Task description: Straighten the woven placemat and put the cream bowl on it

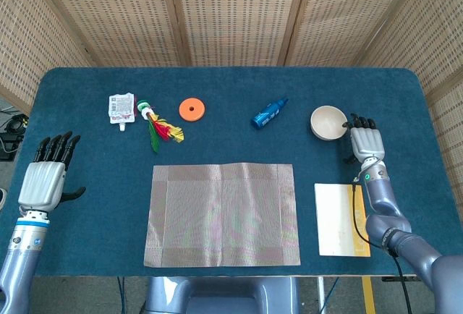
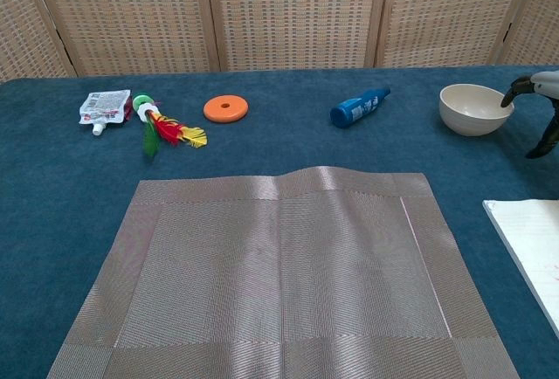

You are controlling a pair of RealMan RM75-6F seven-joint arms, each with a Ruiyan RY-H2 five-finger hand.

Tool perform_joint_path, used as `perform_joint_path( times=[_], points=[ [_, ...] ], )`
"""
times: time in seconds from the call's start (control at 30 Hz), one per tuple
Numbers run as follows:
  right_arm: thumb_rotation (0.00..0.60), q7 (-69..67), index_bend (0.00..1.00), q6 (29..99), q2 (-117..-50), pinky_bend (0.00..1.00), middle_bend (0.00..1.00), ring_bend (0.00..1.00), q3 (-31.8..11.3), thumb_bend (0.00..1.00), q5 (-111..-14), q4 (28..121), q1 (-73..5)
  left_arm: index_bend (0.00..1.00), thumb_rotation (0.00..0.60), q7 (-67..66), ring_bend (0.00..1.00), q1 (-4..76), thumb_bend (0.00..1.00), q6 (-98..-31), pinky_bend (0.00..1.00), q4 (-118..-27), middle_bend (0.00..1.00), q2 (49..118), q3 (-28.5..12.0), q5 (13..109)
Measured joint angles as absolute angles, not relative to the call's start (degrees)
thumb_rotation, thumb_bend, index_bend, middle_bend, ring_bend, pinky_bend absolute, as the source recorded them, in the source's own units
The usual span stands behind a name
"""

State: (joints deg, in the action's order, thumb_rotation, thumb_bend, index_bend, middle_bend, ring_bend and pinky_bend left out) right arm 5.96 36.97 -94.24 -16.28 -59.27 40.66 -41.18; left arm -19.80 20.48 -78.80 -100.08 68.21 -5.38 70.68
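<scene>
The woven placemat (image 1: 223,213) (image 2: 279,274) lies flat near the table's front edge, square to it, with a small ripple on its far edge. The cream bowl (image 1: 328,122) (image 2: 475,108) stands upright on the blue cloth at the back right, off the mat. My right hand (image 1: 365,141) (image 2: 540,99) is just right of the bowl, fingers apart and holding nothing, its fingertips close to the rim. My left hand (image 1: 45,179) hovers over the table's left edge, fingers spread and holding nothing, far from the mat.
A white and yellow booklet (image 1: 341,218) lies right of the mat. Along the back are a blue bottle (image 1: 269,113), an orange ring (image 1: 192,109), a feathered toy (image 1: 159,129) and a white pouch (image 1: 121,108). Wicker screens stand behind the table.
</scene>
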Motion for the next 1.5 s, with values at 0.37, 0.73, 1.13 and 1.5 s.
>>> perform_joint_path(
  times=[0.37,0.73,1.13,1.5],
  points=[
    [0.6,-0.1,0.57,37.1,-100.0,0.0,0.0,0.0,-16.0,0.53,-62.8,31.9,-43.8,0.0,0.6,-19.5,0.0,20.2,0.0,-78.1,0.0,-99.9,0.0,68.2,-6.2,70.2],
    [0.6,-7.5,0.69,40.6,-103.6,0.0,0.0,0.0,-15.3,0.61,-67.4,25.8,-45.5,0.0,0.6,-18.9,0.0,19.9,0.0,-77.8,0.0,-100.1,0.0,67.9,-6.6,70.4],
    [0.6,-12.4,0.7,53.1,-96.5,0.0,0.03,0.0,-12.9,0.61,-74.7,40.6,-42.7,0.0,0.6,-16.9,0.0,19.5,0.0,-77.1,0.0,-101.0,0.0,66.7,-6.7,71.6],
    [0.6,-0.6,0.71,61.0,-82.1,0.0,0.04,0.0,-6.9,0.61,-87.3,77.0,-41.0,0.0,0.6,-14.6,0.0,19.1,0.0,-76.5,0.0,-101.6,0.0,65.4,-6.5,73.0]
  ],
)
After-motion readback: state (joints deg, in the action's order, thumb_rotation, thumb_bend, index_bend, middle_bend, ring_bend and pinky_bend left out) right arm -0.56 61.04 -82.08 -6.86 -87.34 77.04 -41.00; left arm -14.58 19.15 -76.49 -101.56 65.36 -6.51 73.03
